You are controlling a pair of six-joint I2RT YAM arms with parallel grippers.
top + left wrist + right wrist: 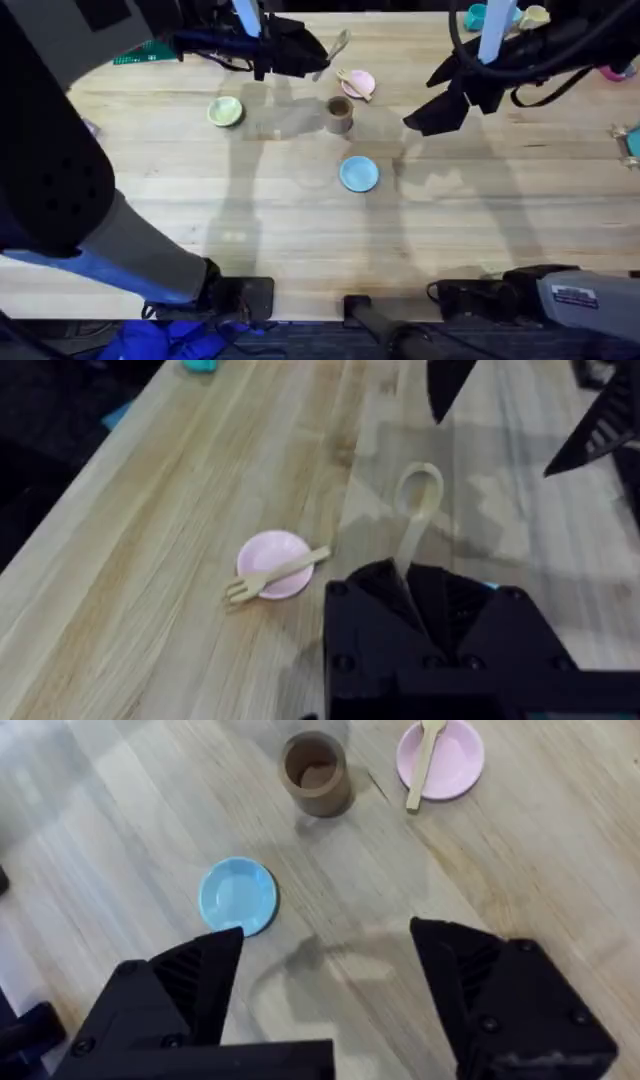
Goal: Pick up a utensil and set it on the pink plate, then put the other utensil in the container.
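Between my left fingers I hold the wooden spoon [414, 510] by its handle, with the bowl end pointing forward, raised above the table [200, 220]. My left gripper [318, 52] is closed on it, near the far edge, just beside the pink plate [360, 82]. On that plate the wooden fork [275, 574] already lies across the rim, so I judge the first step as done. The brown container [315, 772] stands upright just in front of the pink plate, with its dark opening free, and this is where the spoon must go. I think I must turn the spoon downward and bring it over the opening. The light blue plate [238, 896] lies nearer to me, and the yellow-green plate [225, 111] to the left. My right gripper [325, 995] hangs open over the table, holding nothing.
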